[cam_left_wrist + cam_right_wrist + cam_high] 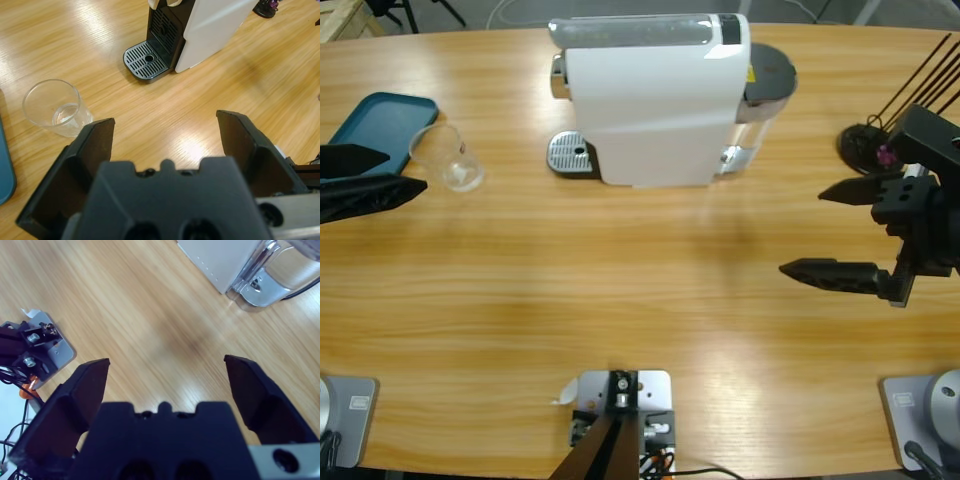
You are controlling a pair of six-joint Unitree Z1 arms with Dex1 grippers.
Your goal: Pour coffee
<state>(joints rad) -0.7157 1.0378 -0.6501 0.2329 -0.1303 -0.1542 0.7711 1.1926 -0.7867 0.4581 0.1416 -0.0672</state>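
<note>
Coffee: none visible yet in the glass [448, 160], which stands upright at the far left of the counter [620, 290], just right of a teal tray [380, 125] and well left of the machine [650, 100]. Only a faint clear film at the bottom of the glass shows in the left wrist view (whether liquid or glare, cannot be told).

Handling, as judged: the glass is light, rigid, smooth-walled and breakable; slippery under hard black jaws. Best hold is across the side wall about mid-height, jaws on opposite sides, with moderate squeeze. Any contents would be shallow, so spill risk is low if kept level.

Orientation: long axis vertical, mouth up; the glass is round, so it favours no side.

Left claw [370, 175]: jaws spread wide, empty, just left of the glass and apart from it. In its wrist view the glass [55, 107] lies beyond the left jaw, not between the jaws.

Right claw [850, 230]: jaws wide, empty, over bare counter at the right, near the machine's rear end.

Drip grille [570, 155] is unoccupied.
</note>
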